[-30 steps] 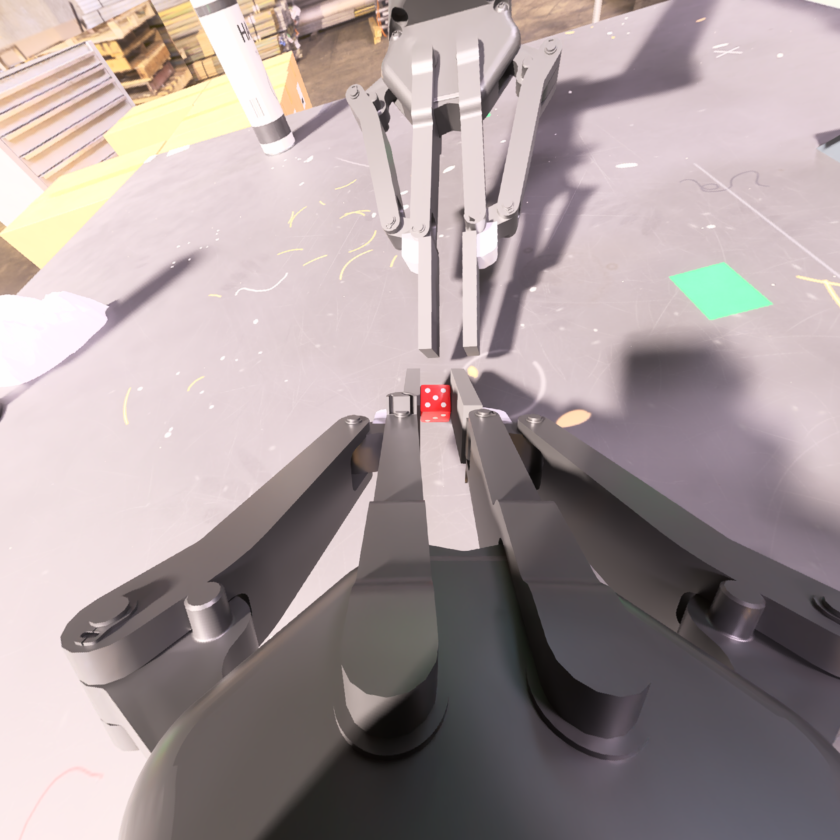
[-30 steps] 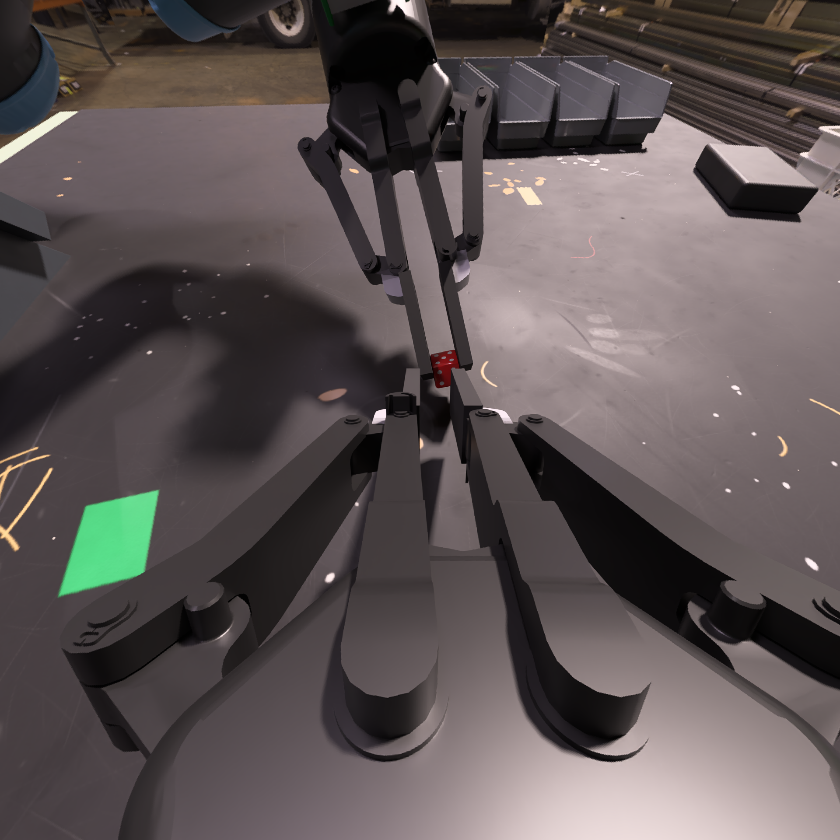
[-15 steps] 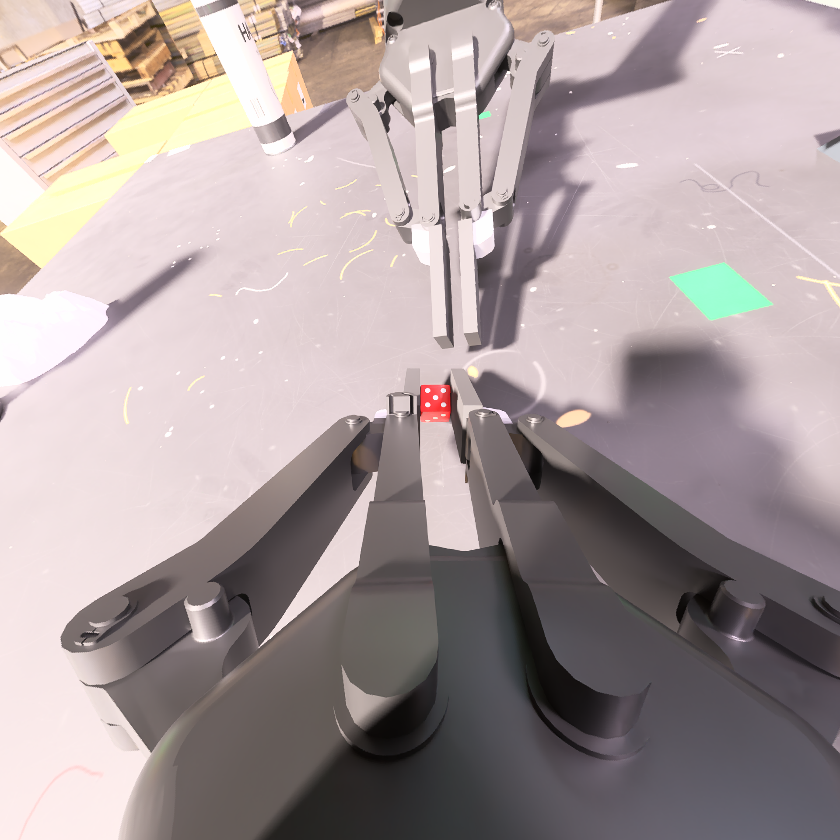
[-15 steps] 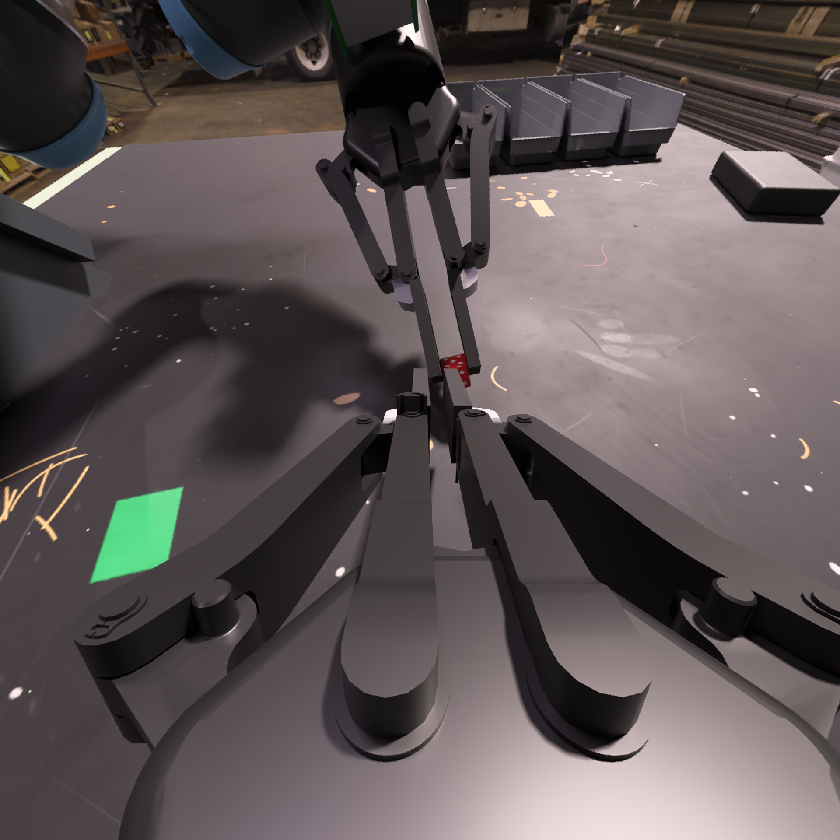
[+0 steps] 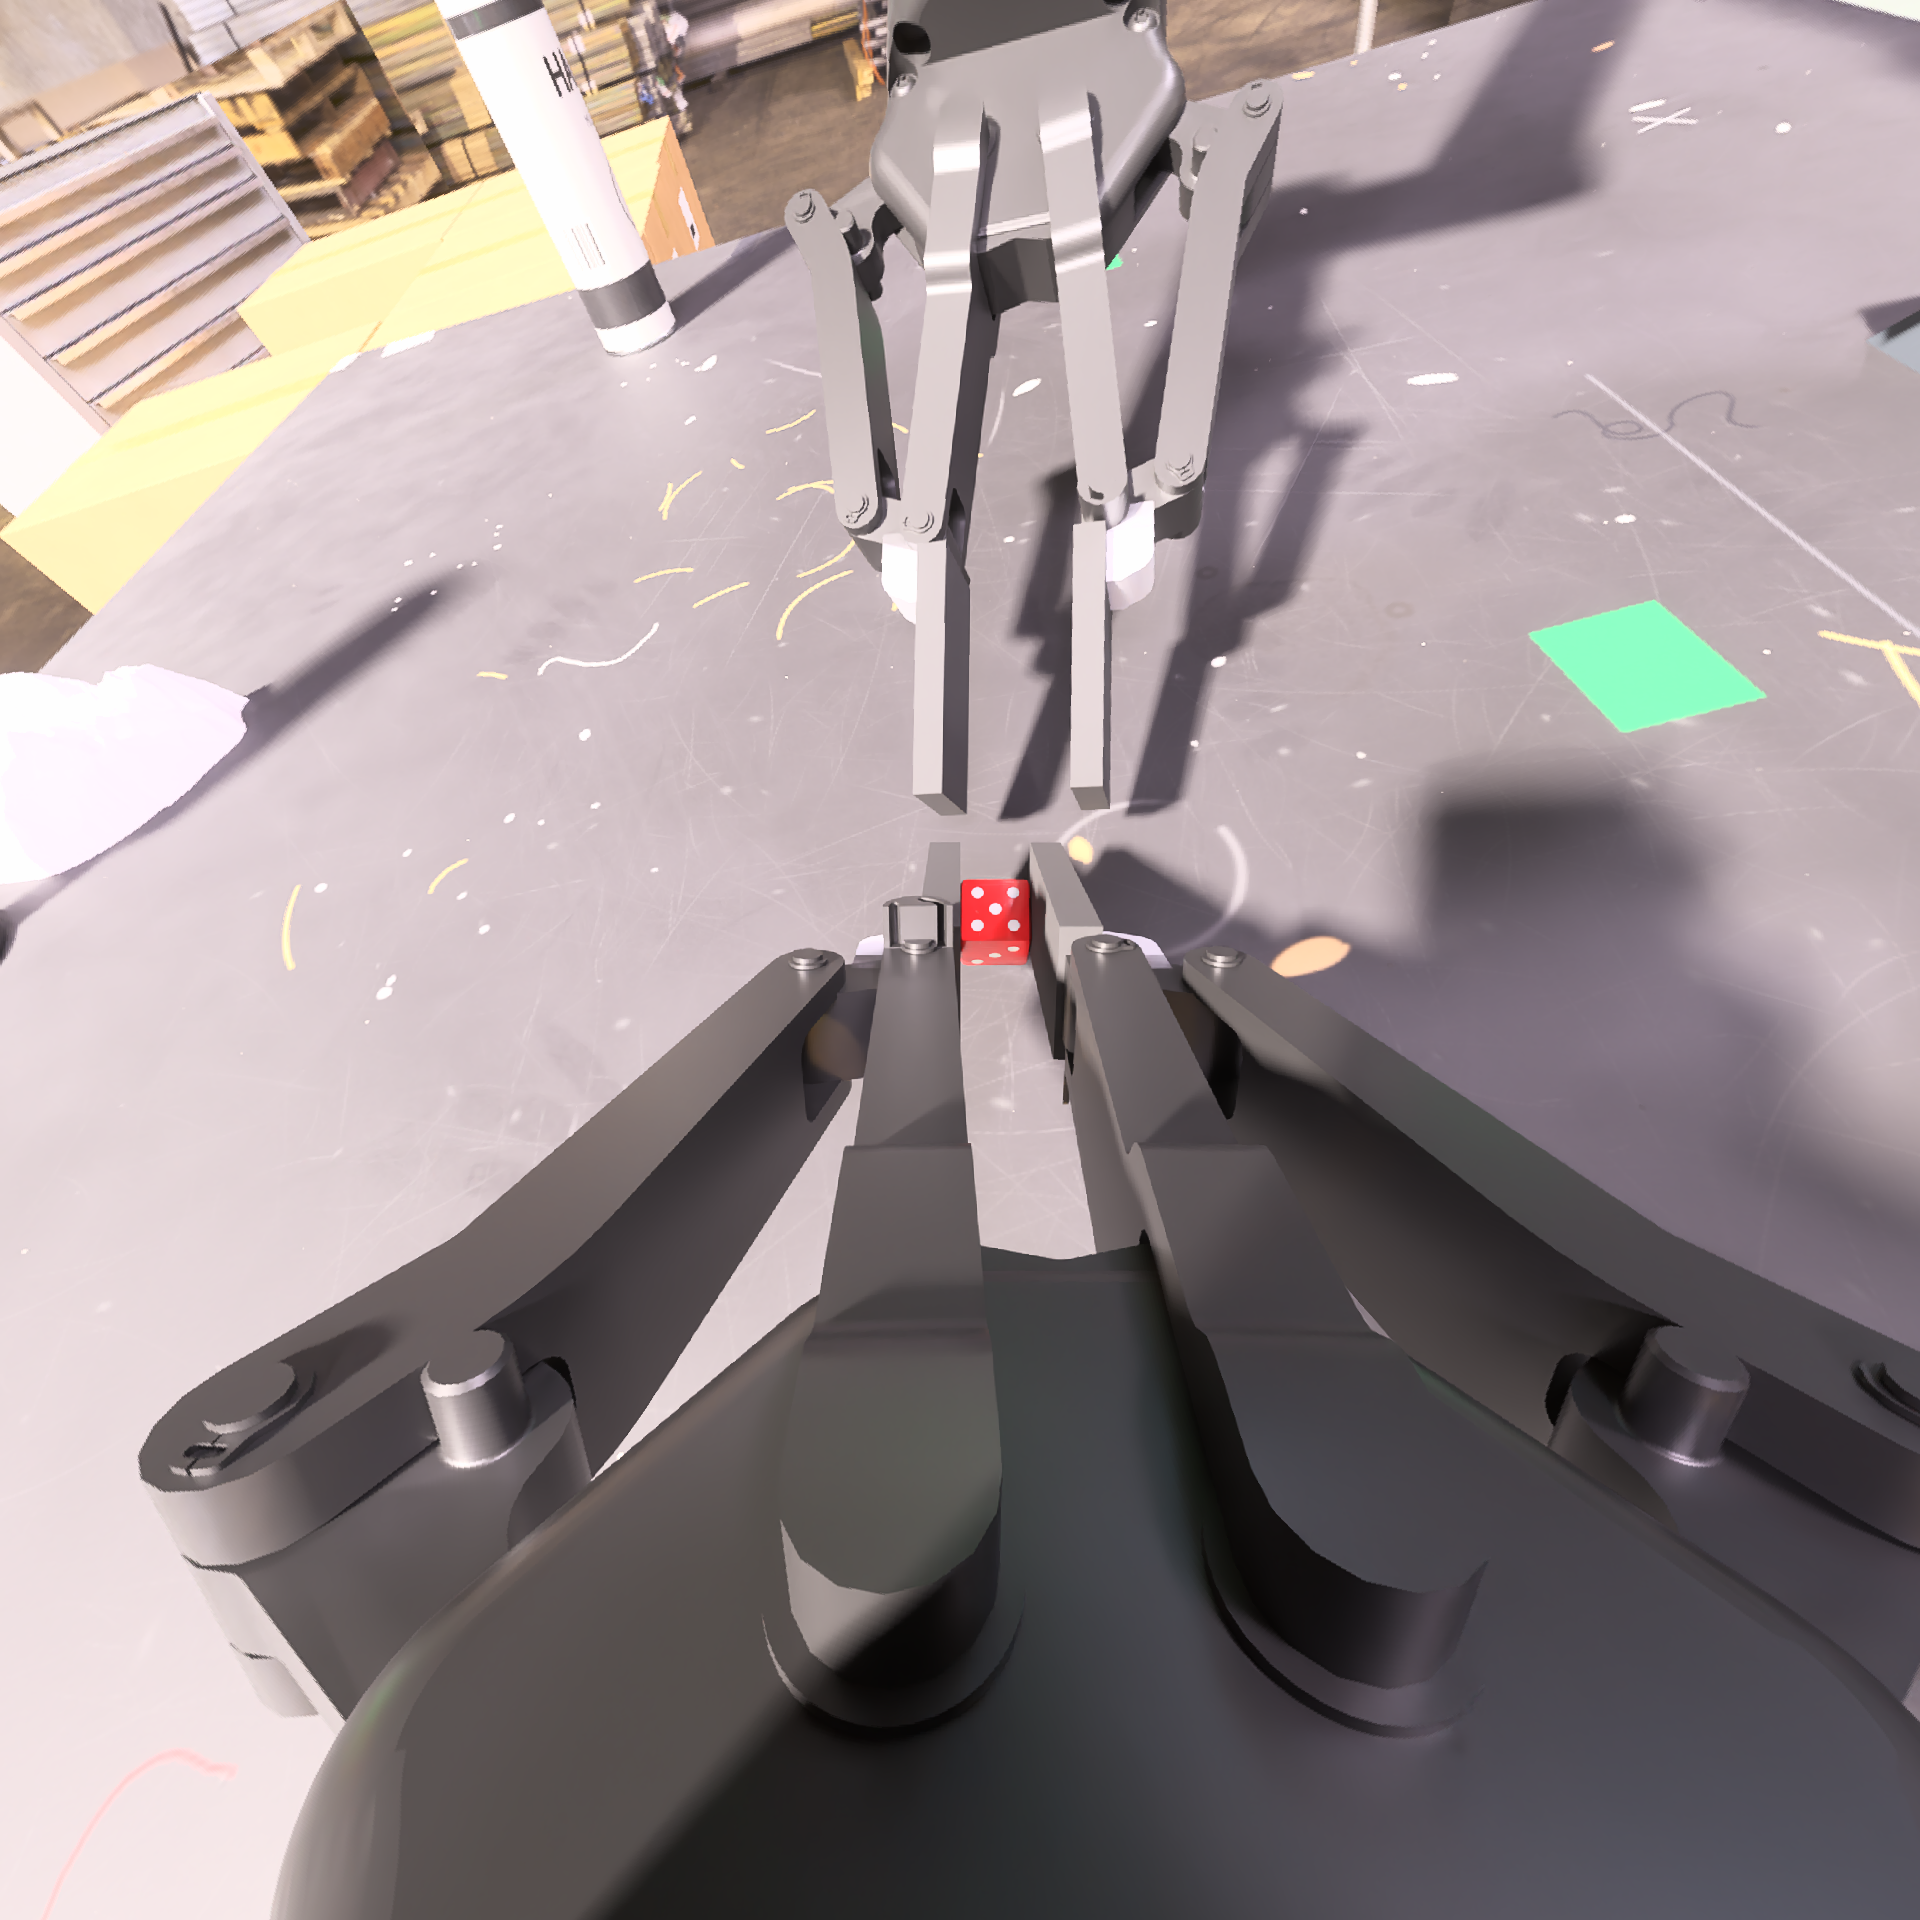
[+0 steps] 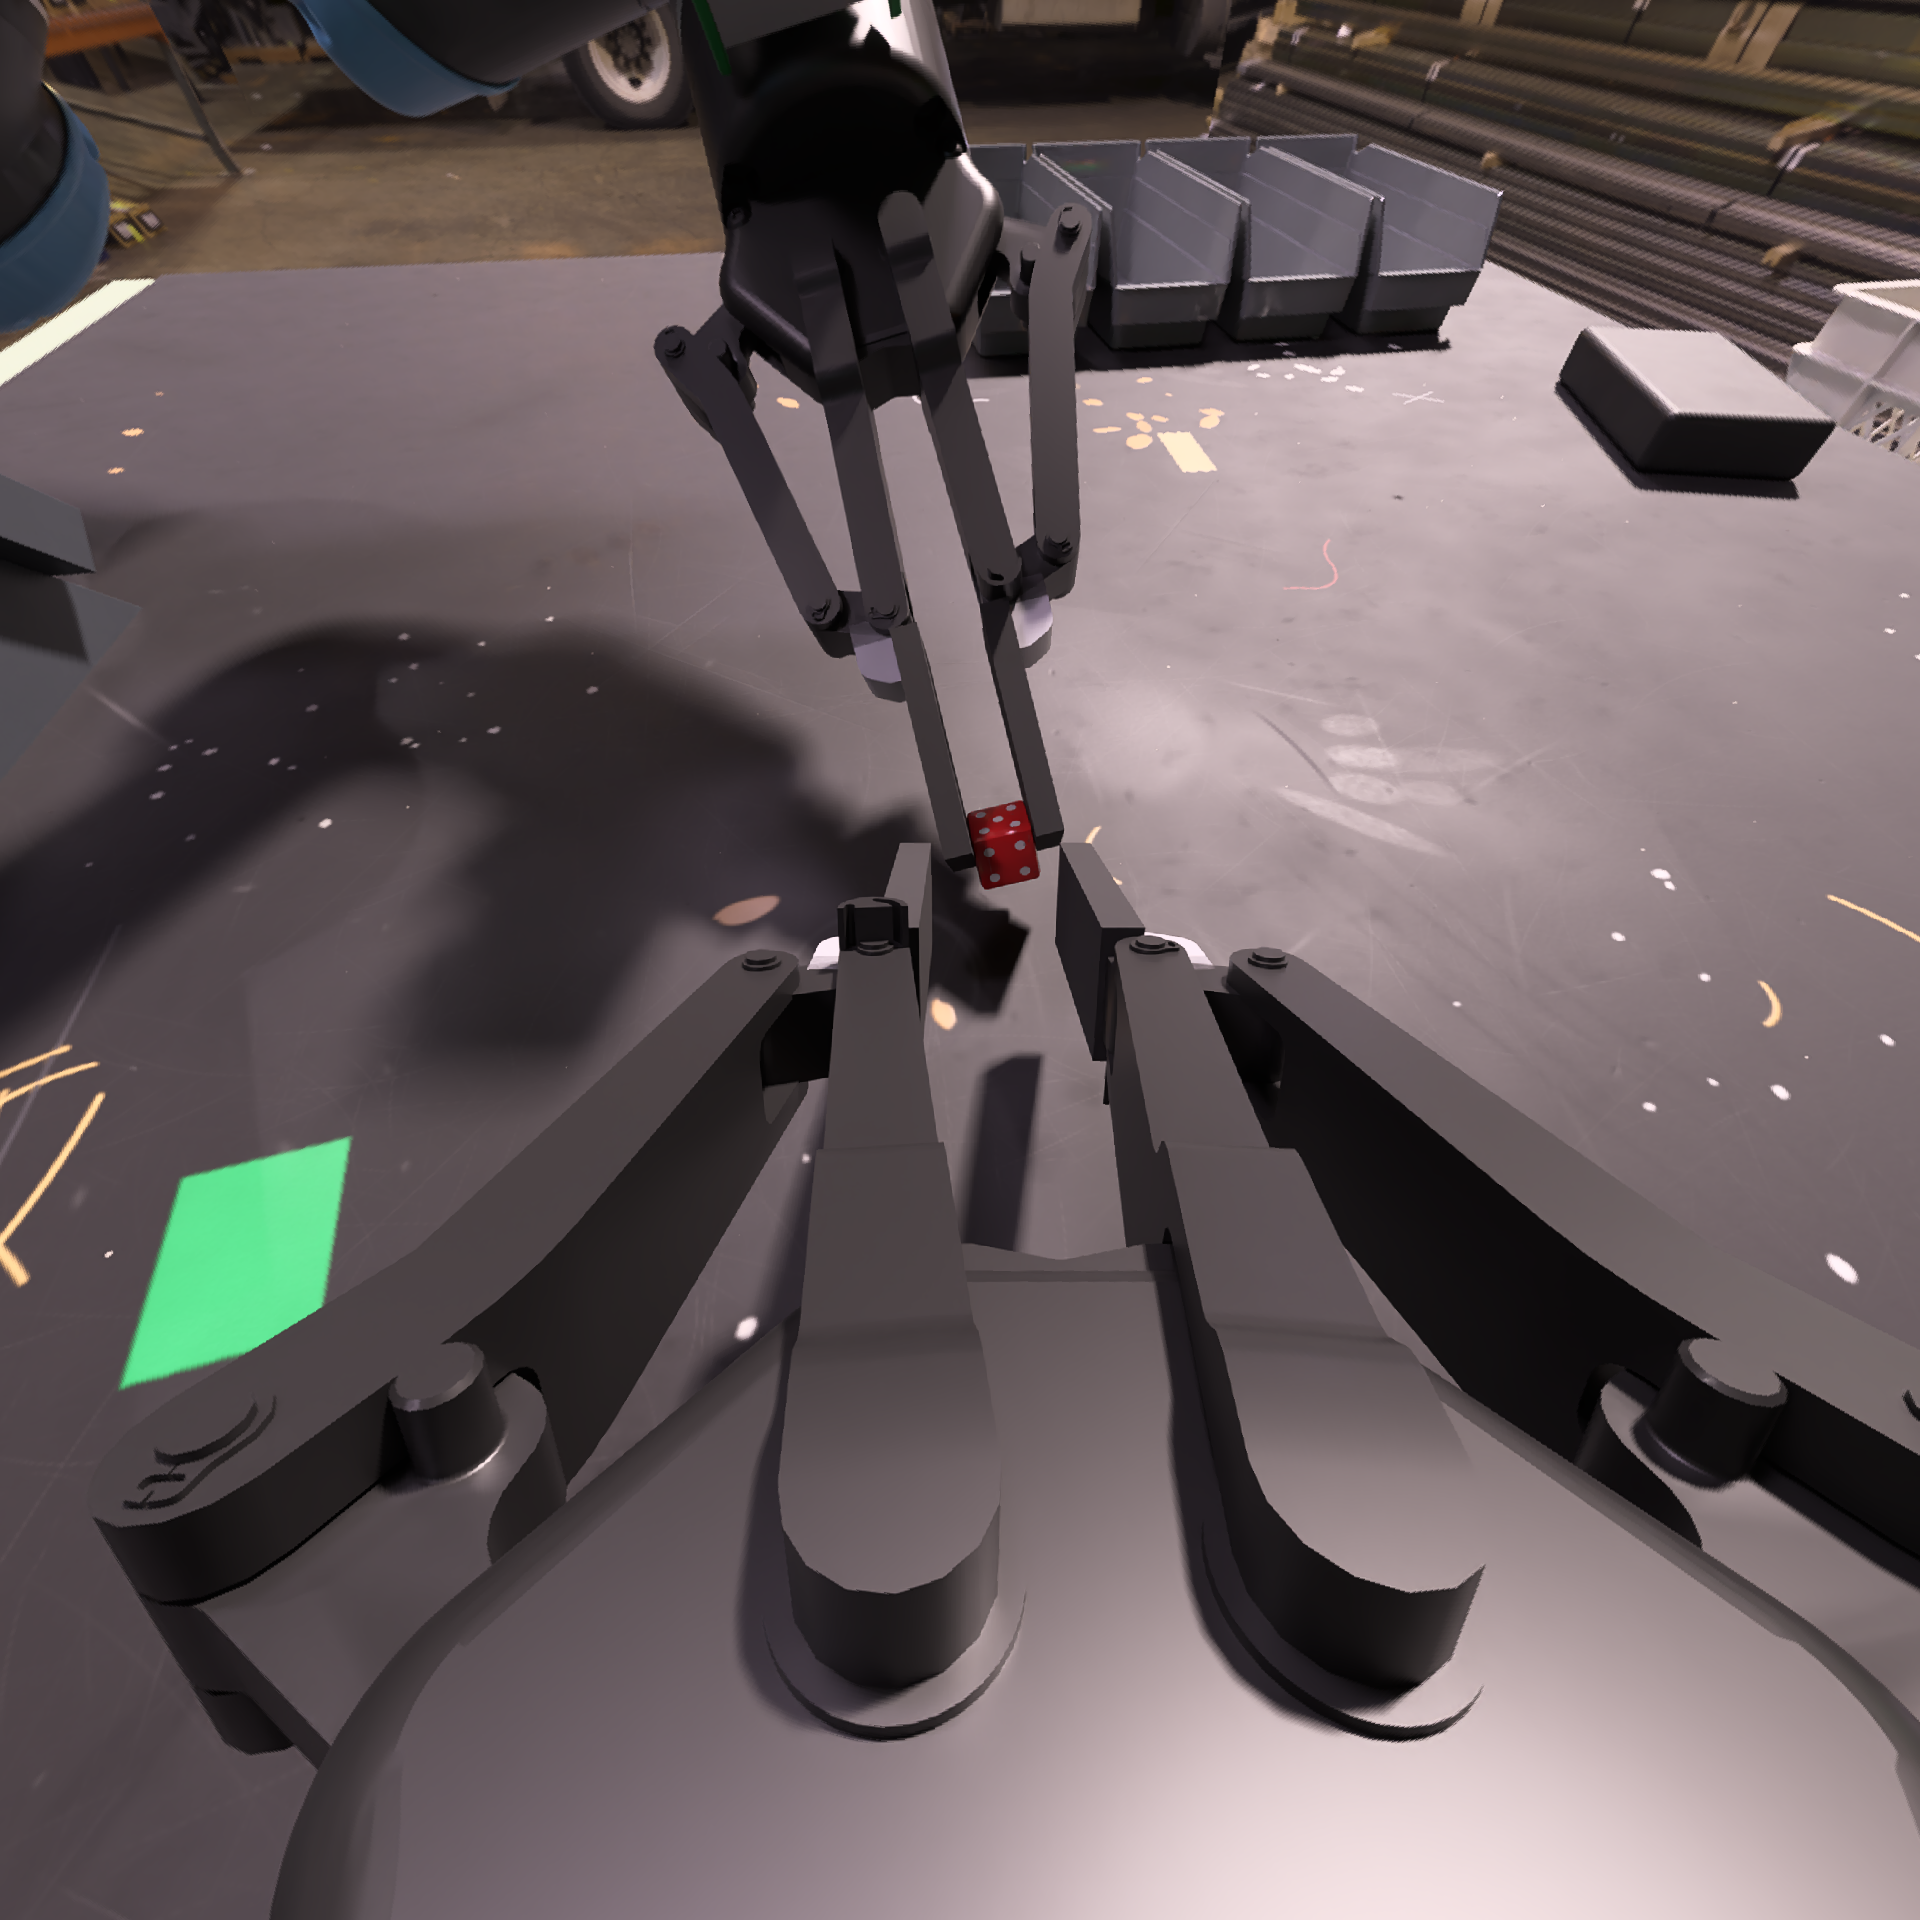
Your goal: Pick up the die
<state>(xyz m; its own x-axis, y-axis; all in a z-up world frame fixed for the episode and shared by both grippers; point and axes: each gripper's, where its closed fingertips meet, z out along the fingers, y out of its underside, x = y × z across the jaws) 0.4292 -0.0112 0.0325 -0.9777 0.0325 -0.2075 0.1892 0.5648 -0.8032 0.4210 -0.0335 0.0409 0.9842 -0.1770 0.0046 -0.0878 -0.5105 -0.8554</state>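
Observation:
A small red die (image 5: 994, 912) with white dots sits between the fingers of my left gripper (image 5: 995, 883), which is shut on it. The right wrist view shows the left gripper (image 6: 1003, 836) from the front, pinching the die (image 6: 1003, 847) at its fingertips. The die hangs a little above the grey table (image 6: 1455, 935), and its shadow lies below it. My right gripper (image 6: 995, 868) is open and empty, with its fingertips just short of the die on either side. In the left wrist view the right gripper (image 5: 1013, 798) faces mine, tips apart, just beyond the die.
A green patch (image 5: 1647, 665) marks the table; it also shows in the right wrist view (image 6: 239, 1257). A white and black post (image 5: 582, 187) and a white crumpled object (image 5: 94, 769) stand to the left. Grey bins (image 6: 1247, 239) and a dark box (image 6: 1688, 416) stand at the table's far side.
My right gripper closed its fingers almost together half a second ago, then opened wider than before. My left gripper has stayed shut on the die and has hardly moved.

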